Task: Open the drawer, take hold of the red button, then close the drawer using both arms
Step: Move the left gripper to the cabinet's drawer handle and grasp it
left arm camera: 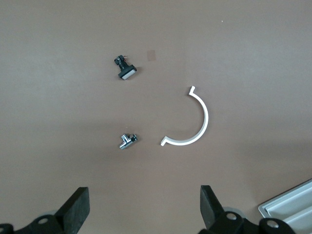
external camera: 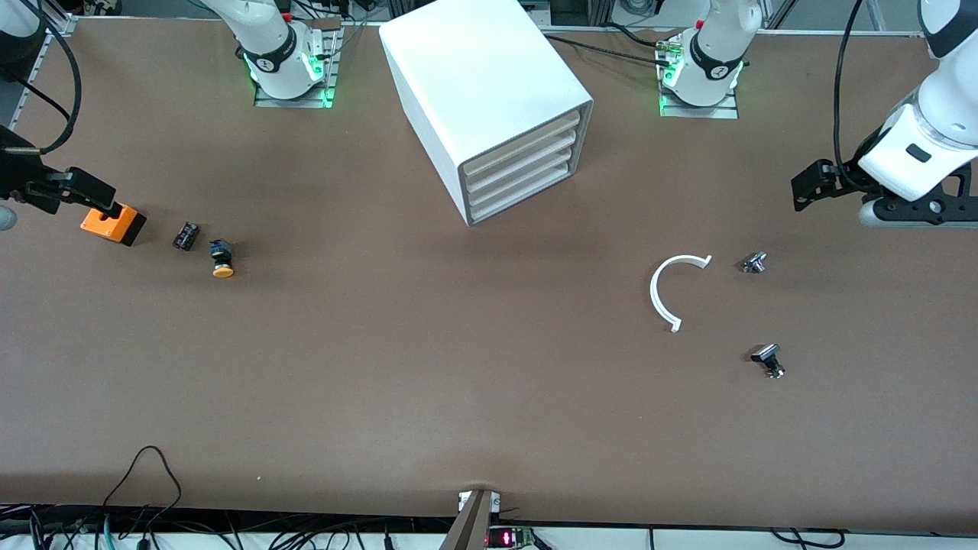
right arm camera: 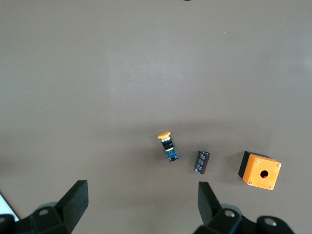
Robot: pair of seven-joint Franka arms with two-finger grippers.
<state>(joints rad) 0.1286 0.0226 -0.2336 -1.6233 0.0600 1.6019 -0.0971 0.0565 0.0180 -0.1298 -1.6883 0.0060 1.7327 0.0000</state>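
Front view: we see cabinet (external camera: 489,99), drawers all shut; left gripper (left arm camera: 145,207) and right gripper (right arm camera: 141,204) spread, above desk (external camera: 458,367).

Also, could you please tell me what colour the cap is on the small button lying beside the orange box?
Orange. The cap shows best in the right wrist view.

Two arms (external camera: 275,46) are counted, each with one gripper: the left gripper (left arm camera: 144,214) and the right gripper (right arm camera: 141,209). One cabinet (external camera: 481,84) is seen, with four drawers (external camera: 519,172) stacked in it. One orange box (external camera: 113,223), one black cylinder (external camera: 186,236) and one orange-capped button (external camera: 222,258) are tallied. One white arc (external camera: 668,290) and two small metal parts (external camera: 755,263) are logged.
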